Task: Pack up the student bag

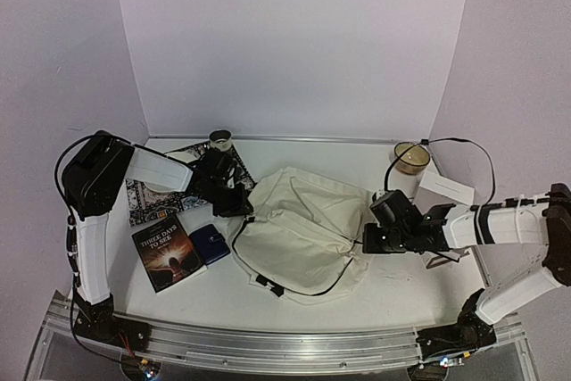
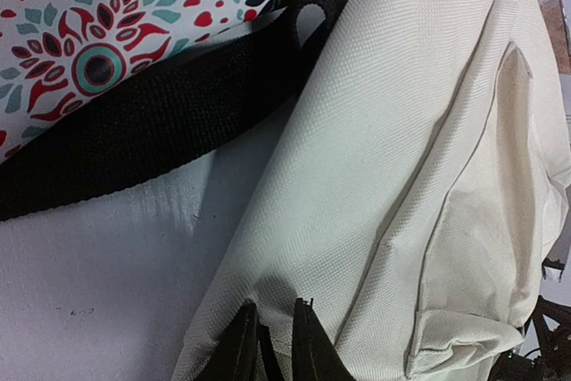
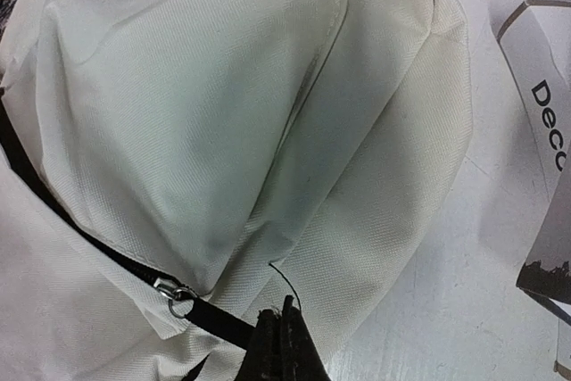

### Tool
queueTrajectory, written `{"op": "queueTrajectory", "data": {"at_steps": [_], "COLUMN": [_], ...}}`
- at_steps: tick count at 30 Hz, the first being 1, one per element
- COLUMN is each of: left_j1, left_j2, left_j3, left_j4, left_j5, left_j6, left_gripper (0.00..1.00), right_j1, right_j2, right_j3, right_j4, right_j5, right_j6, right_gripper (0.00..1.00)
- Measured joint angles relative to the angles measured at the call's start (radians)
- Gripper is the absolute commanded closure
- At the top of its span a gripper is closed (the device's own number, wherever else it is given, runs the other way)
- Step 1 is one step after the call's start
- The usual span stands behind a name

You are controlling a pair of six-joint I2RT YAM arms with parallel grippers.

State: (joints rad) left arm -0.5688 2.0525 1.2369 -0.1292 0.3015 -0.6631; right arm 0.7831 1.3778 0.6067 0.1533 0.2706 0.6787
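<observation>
The student bag (image 1: 303, 229), a cream fabric backpack, lies flat in the middle of the table. My left gripper (image 1: 241, 202) sits at its left edge; in the left wrist view the gripper (image 2: 275, 332) pinches a fold of the bag's cream fabric (image 2: 384, 158) between its dark fingers. My right gripper (image 1: 368, 240) is at the bag's right side. In the right wrist view that gripper (image 3: 287, 332) is shut on the black zipper pull (image 3: 219, 317), which hangs from a metal ring (image 3: 178, 297) on the bag (image 3: 196, 104).
Left of the bag lie a book (image 1: 168, 252), a small blue wallet (image 1: 210, 243) and a patterned pouch (image 1: 153, 192) with a black strap (image 2: 161, 122) over it. A metal cup (image 1: 220, 140) stands at the back, a tan bowl (image 1: 411, 158) and white box (image 1: 444, 187) at the right.
</observation>
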Motion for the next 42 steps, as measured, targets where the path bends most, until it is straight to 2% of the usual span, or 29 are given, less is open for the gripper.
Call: {"op": "queueTrajectory", "data": {"at_steps": [5,15,19,21,27,34,42], "left_j1": [0.001,-0.065,-0.131,-0.156,-0.172,-0.155,-0.096], "left_j2": [-0.011,-0.113,-0.122,-0.126,-0.217,-0.363,-0.289], "left_j3": [-0.014,-0.120,-0.122,-0.122,-0.164,-0.215,-0.199], "left_j4": [0.008,-0.037,-0.048,-0.050,-0.067,-0.081,-0.091], "left_j5": [0.004,-0.054,-0.054,-0.049,-0.052,-0.102,-0.104], "left_j6": [0.000,-0.018,-0.034,-0.042,-0.028,0.000,0.013], "left_gripper": [0.84,0.82,0.76,0.71,0.54,0.49,0.49], "right_j1": [-0.011,-0.110,-0.136,-0.142,-0.146,-0.079,0.050], "right_j2": [0.066,0.304,0.395,0.421,0.407,0.261,0.227], "right_j3": [0.060,0.394,0.512,0.553,0.610,0.563,0.516], "right_j4": [-0.023,-0.062,-0.071,-0.082,-0.134,-0.222,-0.213], "right_j5": [-0.011,-0.006,-0.004,-0.009,-0.068,-0.108,-0.156], "right_j6": [-0.059,-0.238,-0.317,-0.354,-0.431,-0.436,-0.368], "right_gripper": [1.00,0.99,0.86,0.75,0.52,0.46,0.39]}}
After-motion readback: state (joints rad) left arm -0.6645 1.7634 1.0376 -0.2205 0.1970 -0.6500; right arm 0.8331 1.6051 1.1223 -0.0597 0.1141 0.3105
